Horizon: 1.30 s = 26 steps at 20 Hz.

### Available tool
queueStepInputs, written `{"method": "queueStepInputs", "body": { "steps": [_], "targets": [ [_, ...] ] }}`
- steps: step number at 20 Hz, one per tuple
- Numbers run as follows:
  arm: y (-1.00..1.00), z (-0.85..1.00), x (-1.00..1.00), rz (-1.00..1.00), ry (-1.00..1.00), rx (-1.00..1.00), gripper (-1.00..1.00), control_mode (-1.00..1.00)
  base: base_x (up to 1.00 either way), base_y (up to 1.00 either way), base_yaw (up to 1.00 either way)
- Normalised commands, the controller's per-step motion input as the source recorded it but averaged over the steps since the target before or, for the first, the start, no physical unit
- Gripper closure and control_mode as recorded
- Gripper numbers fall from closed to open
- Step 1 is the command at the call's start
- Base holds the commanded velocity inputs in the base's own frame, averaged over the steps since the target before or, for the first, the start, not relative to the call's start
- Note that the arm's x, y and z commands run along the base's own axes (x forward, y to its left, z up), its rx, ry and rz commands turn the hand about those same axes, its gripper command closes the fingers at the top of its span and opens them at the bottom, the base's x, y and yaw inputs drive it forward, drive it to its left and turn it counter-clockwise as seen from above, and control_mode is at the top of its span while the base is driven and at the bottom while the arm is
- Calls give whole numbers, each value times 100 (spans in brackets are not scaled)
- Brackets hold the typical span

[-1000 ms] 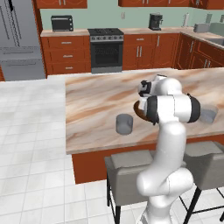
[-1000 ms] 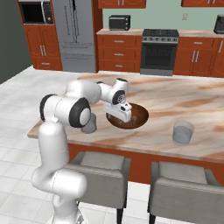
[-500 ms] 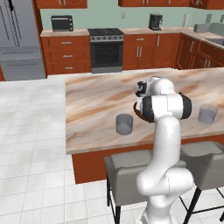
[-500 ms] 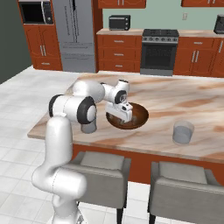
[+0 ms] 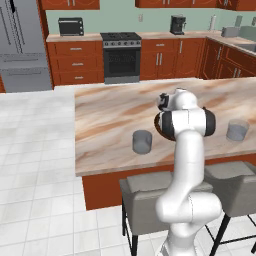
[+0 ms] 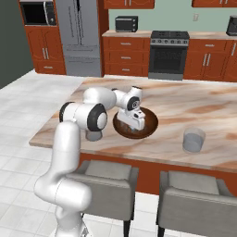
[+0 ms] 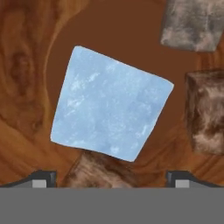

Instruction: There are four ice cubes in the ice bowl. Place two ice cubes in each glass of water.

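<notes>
Lowered into the ice bowl [image 6: 149, 126], gripper [image 7: 109, 175] spread wide with nothing held — tips just short of one pale ice cube [image 7: 109, 105] on the bowl floor, not yet set to close on it. Other cubes around it brownish, cropped, hard to count. One glass [image 6: 193, 140] right of the bowl; the other [image 5: 142, 141] largely masked by the arm.

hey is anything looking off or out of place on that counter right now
Nothing stands out. Both tumblers, and, stand upright, with no spill visible on the counter. The open claw hangs over a pale blue ice cube inside the brown bowl.
</notes>
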Motion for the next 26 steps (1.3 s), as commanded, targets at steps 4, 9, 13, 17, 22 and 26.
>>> {"method": "queueStepInputs", "body": {
  "steps": [4, 9, 13, 17, 22, 26],
  "targets": [
    [0, -13, 5, -10, 0, 0, -100, -100, 0, 0, 0],
    [11, -10, 14, -10, 0, 0, -100, -100, 0, 0, 0],
    [25, -7, 8, -12, 0, 0, -100, -100, 0, 0, 0],
    [34, -5, 0, -13, 0, -2, -100, -100, 0, 0, 0],
    [6, -31, 5, -10, 4, -7, -100, -100, 0, 0, 0],
    [-2, -56, 10, -13, 8, -12, 100, -100, 0, 0, 0]
  ]
}}
